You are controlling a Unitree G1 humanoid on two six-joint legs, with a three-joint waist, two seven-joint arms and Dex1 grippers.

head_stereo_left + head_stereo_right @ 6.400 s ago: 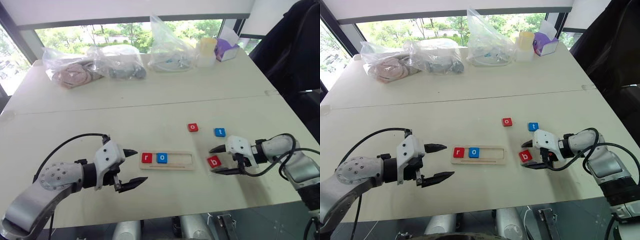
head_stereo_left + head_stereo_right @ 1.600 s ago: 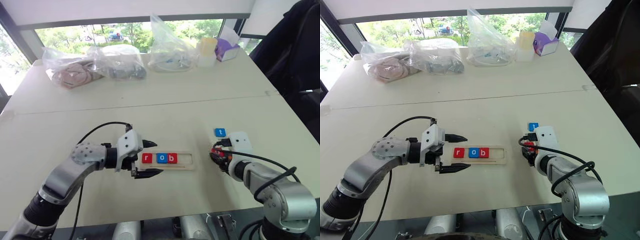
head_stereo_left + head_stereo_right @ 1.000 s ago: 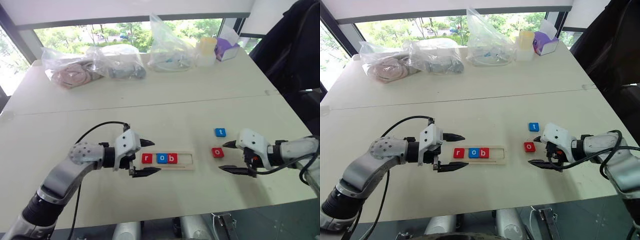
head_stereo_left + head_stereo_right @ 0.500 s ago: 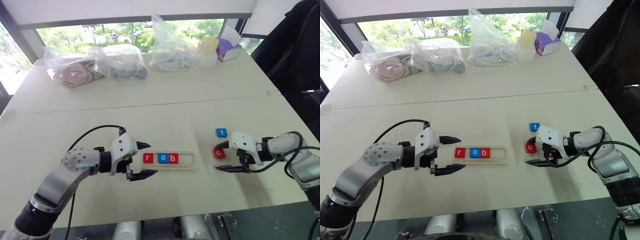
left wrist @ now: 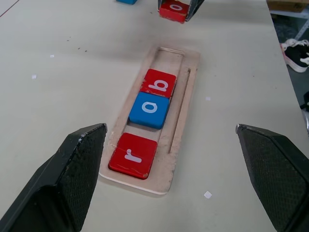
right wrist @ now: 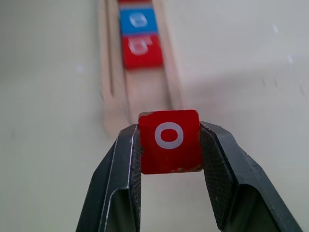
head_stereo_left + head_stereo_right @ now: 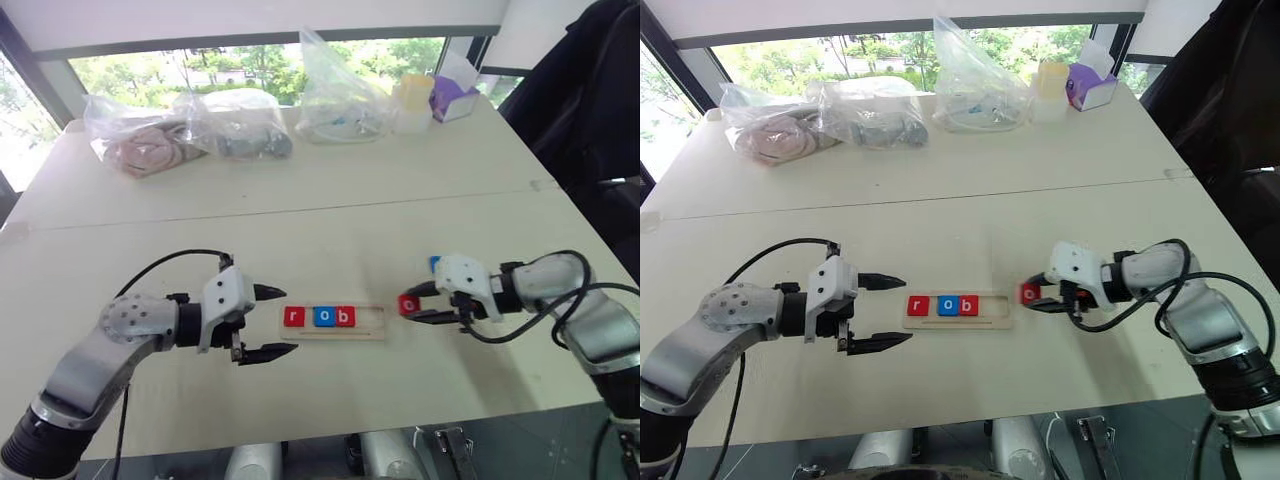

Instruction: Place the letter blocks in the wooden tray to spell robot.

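The wooden tray [image 7: 373, 321] lies at the table's front middle, with red r [image 7: 293, 317], blue o [image 7: 324, 317] and red b [image 7: 345, 316] side by side in its left part. Its right part is bare. My right gripper [image 7: 412, 307] is shut on a red o block [image 6: 169, 142] and holds it just off the tray's right end, slightly above the table. A blue block [image 7: 434, 263] lies behind that gripper, mostly hidden. At the tray's left end my left gripper [image 7: 289, 320] stands wide open and holds nothing.
Several clear plastic bags [image 7: 235, 125] sit along the far side of the table with a pale cup [image 7: 414, 102] and a purple box [image 7: 455, 100]. A dark garment [image 7: 590, 90] hangs at the right. The table's front edge runs well in front of both grippers.
My right gripper has shut on the red o block and carried it left, from beside the blue block to the tray's right end. My left gripper stays open and has drawn back slightly to the left.
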